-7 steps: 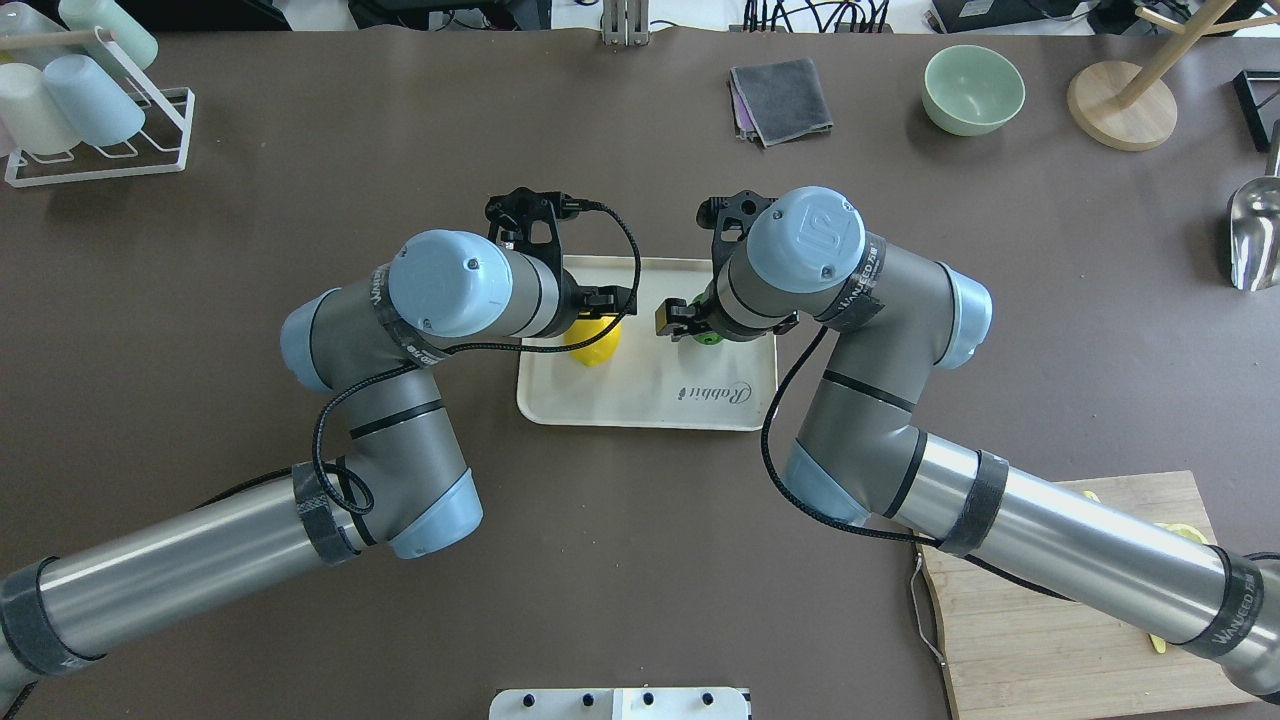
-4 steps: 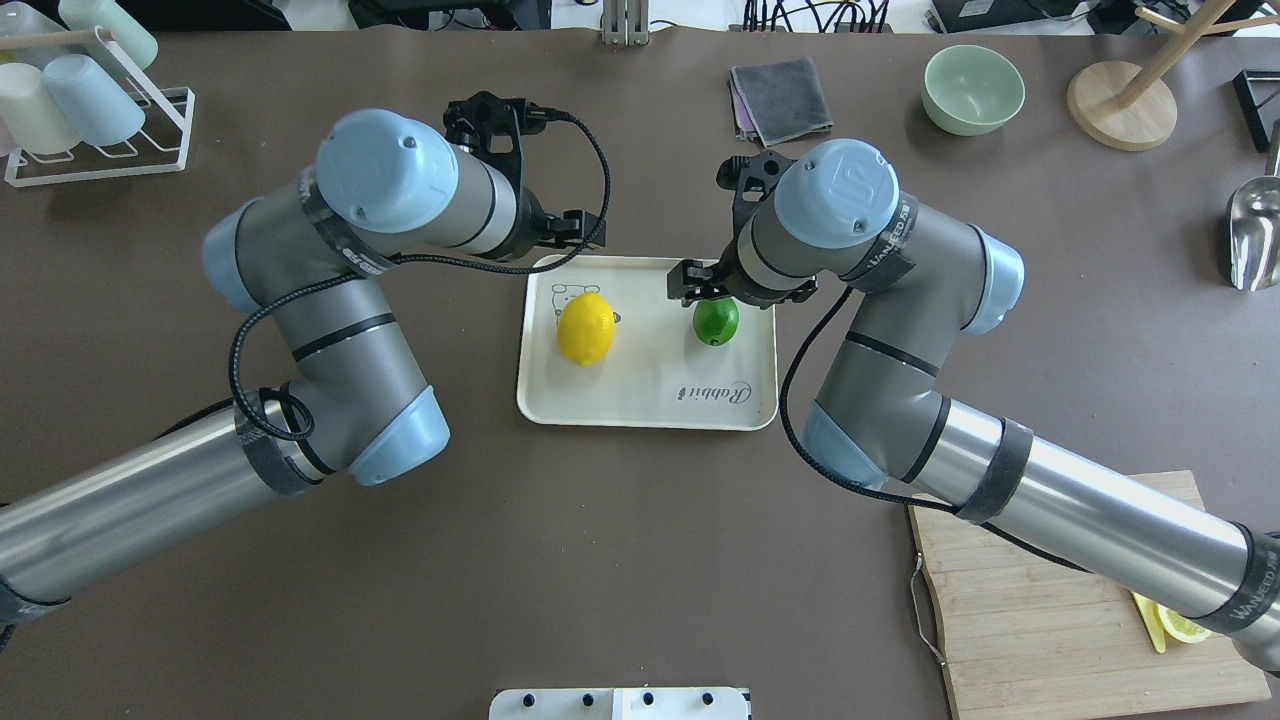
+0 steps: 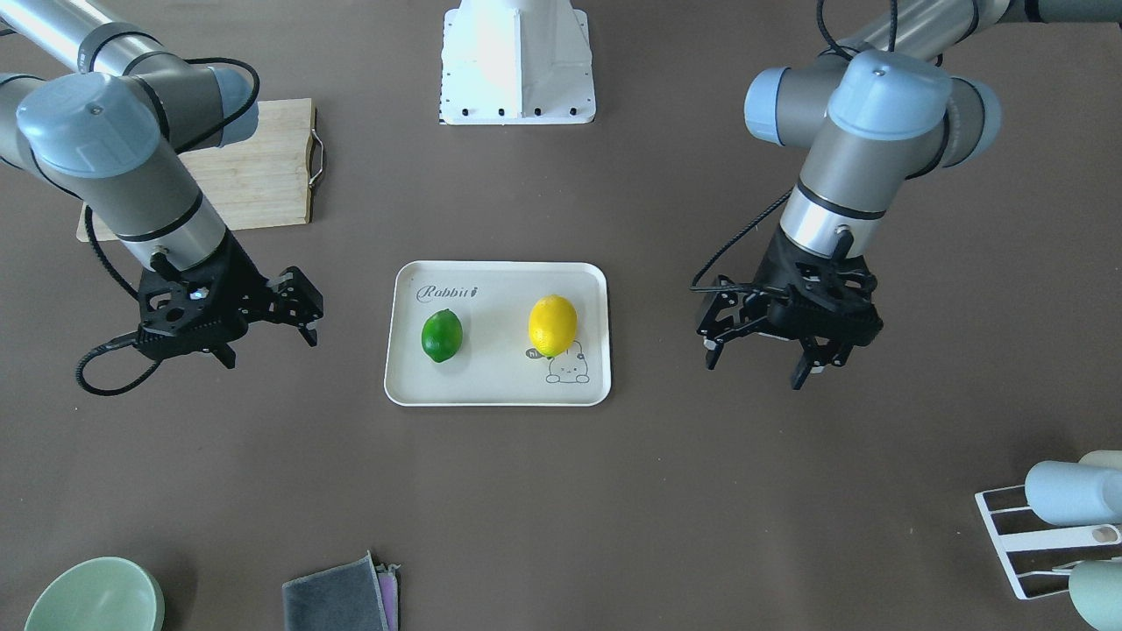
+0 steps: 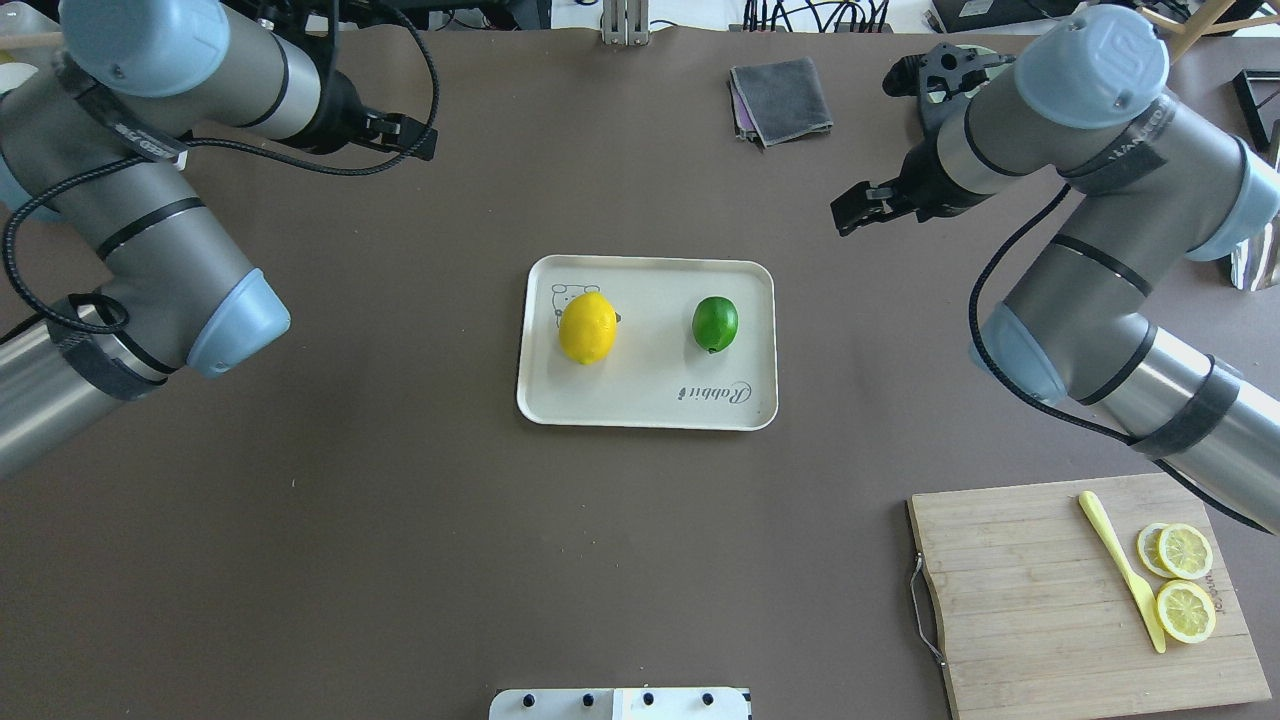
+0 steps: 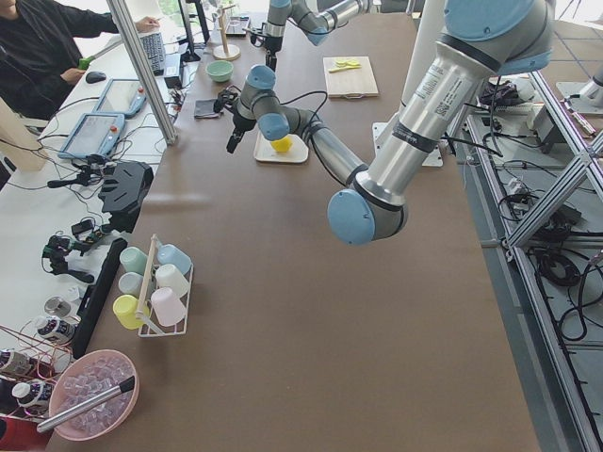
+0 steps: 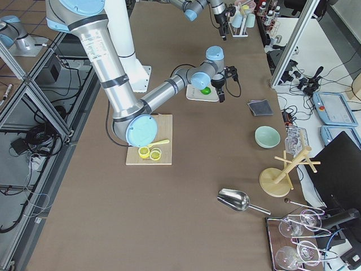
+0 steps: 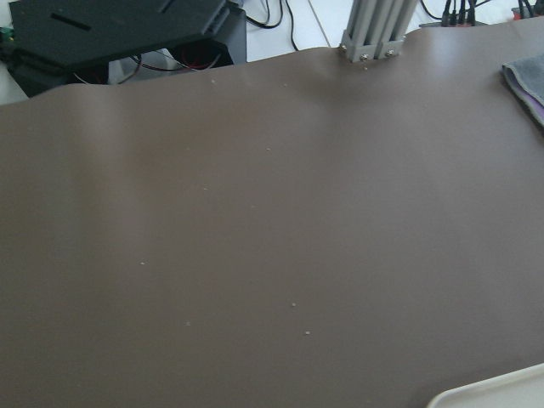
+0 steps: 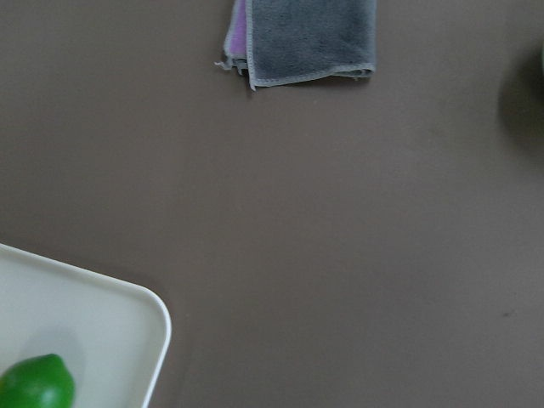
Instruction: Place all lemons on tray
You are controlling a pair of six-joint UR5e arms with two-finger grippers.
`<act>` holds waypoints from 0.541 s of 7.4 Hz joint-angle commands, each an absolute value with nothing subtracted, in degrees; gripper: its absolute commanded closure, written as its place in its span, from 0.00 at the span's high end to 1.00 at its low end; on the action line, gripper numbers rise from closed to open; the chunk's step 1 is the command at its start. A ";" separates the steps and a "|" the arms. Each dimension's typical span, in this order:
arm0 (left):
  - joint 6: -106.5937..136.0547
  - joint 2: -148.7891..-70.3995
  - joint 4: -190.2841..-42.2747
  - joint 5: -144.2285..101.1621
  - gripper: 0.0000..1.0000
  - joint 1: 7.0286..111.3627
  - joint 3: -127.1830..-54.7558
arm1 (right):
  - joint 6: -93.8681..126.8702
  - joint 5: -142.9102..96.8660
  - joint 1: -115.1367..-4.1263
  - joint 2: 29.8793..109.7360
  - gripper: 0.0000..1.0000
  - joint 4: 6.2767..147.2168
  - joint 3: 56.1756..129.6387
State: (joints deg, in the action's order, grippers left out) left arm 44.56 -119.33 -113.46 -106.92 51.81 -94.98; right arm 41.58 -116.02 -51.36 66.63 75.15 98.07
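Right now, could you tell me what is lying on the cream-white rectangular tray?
Two whole fruits lie on the cream-white tray, apart: a bright yellow lemon and a glossy dark green lemon. From overhead, the yellow one covers part of the printed rabbit drawing.

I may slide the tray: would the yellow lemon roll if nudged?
Likely: the yellow lemon is a smooth oval lying loose on the flat tray. Its pointed ends suggest a wobbling roll. The raised rim might stop it.

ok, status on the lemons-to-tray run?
Left gripper and right gripper open, empty, flanking the tray. Yellow lemon and green lemon both on it, apart. Cloth, bowl, cutting board well away.
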 commanded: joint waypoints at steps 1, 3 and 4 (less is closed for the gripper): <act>43.24 -107.81 -122.31 -106.88 0.98 54.31 -95.19 | 35.78 -116.36 -56.13 70.57 1.00 75.06 98.26; 30.14 -100.06 -122.35 -115.42 0.98 63.05 -96.85 | 25.72 -118.12 -61.49 74.94 1.00 75.93 98.79; 24.49 -97.67 -121.47 -124.28 0.98 70.59 -95.72 | 23.14 -118.47 -64.48 80.02 1.00 75.85 98.53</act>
